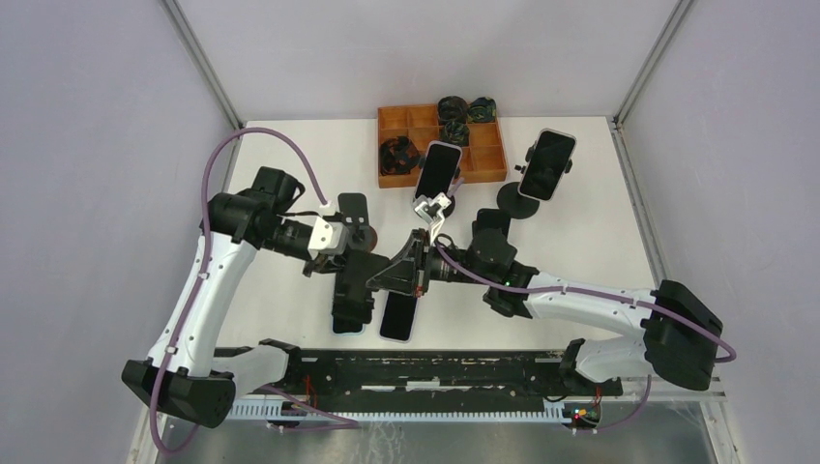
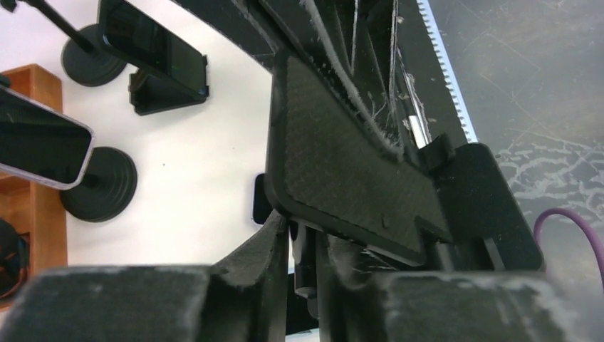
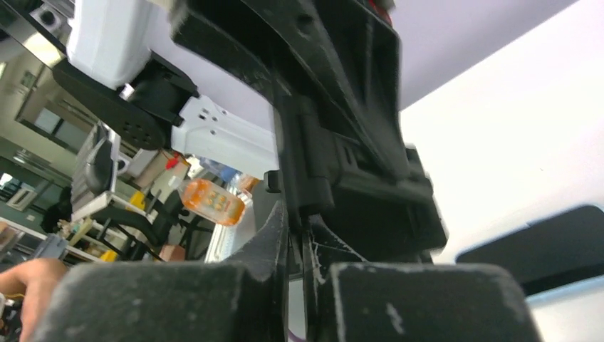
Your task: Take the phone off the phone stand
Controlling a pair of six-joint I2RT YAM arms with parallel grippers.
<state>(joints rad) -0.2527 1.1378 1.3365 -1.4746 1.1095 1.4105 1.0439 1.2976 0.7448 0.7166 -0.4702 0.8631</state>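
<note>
left pincer (image 2: 303, 249) narrow, clamping phone stand (image 2: 342, 171) | right pincer (image 3: 295, 242) narrow, pinching same stand | risk: opposed pulls twist it loose onto phone (image 1: 398, 317) lying on surface (image 1: 580, 242), lower centre

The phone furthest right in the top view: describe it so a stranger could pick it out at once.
Find the wooden tray at the back of the white table. Right of it, a dark phone leans on a stand with a round black foot. The other propped phone overlaps the tray; this one stands clear, nearest the table's right edge.
</note>
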